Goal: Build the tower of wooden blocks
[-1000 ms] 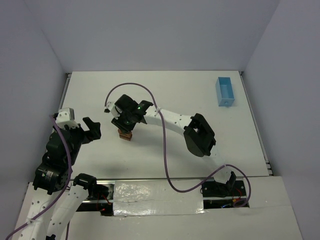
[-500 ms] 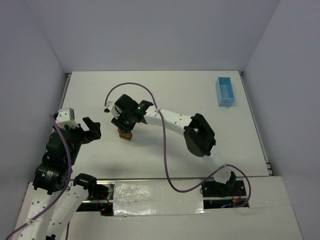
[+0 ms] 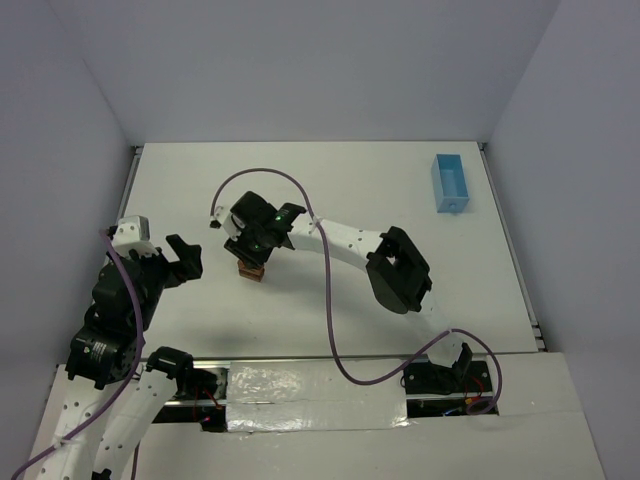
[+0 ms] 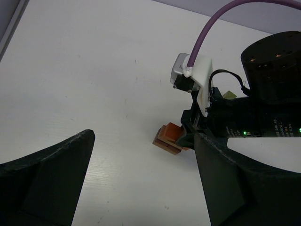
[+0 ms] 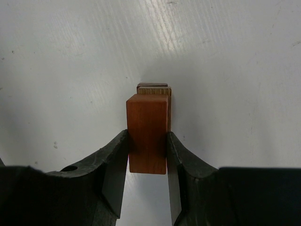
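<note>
Little has moved over the last second: my right pincer [image 5: 147, 141] has crept a touch toward the near side of the counter [image 3: 400, 190] and to the right, and the purple cable [image 3: 262, 172] above it has flexed with it. The tower [image 3: 251, 270] has not shifted.

From the right wrist, I see the pincer closed narrowly on the reddish block [image 5: 147, 127], one finger on each long side. The block hangs straight over the tower's tan top piece, whose far edge shows just beyond it, with a darker piece peeking out below that. From the left wrist, the reddish block looks to be sitting on the stack or just above it; I cannot tell whether it is touching.

My left pincer [image 3: 187, 257] is spread wide with nothing in it, parked to the tower's left and well apart from it. The light-blue tray [image 3: 450, 183] sits far off at the right.

I read this small creep as final alignment for the placement. The block seems nearly centred, so I judge the step almost done. What remains is to confirm contact, then let go gently. The risk is that the fingers drag the block sideways as they part and topple the stack.
</note>
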`<state>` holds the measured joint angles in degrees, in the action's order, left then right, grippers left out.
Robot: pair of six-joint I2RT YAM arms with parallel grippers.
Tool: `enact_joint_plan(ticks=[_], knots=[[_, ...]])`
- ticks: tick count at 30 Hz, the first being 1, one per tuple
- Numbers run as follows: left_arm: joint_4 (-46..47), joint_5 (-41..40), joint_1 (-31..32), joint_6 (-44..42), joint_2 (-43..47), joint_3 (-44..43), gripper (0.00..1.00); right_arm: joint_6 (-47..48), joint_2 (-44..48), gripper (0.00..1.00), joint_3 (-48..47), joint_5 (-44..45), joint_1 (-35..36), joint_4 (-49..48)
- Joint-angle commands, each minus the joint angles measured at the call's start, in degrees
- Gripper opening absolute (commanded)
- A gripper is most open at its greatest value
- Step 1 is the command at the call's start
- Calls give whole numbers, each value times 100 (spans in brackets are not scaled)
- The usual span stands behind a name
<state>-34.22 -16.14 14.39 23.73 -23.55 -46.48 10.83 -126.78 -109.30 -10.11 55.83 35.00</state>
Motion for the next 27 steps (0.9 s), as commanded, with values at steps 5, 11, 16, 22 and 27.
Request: enact_joint_plan(ticks=[5,11,16,22,27], knots=[[354,85,-33,-184,8,51,99,86,224,31,-4,35,-37,-196],[354,103,-33,-193,8,51,99,77,285,33,-13,-35,-20,-257],[354,111,-33,-193,8,60,99,51,365,33,5,9,-29,-371],[354,129,-33,-193,8,60,99,95,277,33,-136,35,-37,-284],[363,146,-33,-210,8,60,100,139,233,33,-118,18,-38,-248]])
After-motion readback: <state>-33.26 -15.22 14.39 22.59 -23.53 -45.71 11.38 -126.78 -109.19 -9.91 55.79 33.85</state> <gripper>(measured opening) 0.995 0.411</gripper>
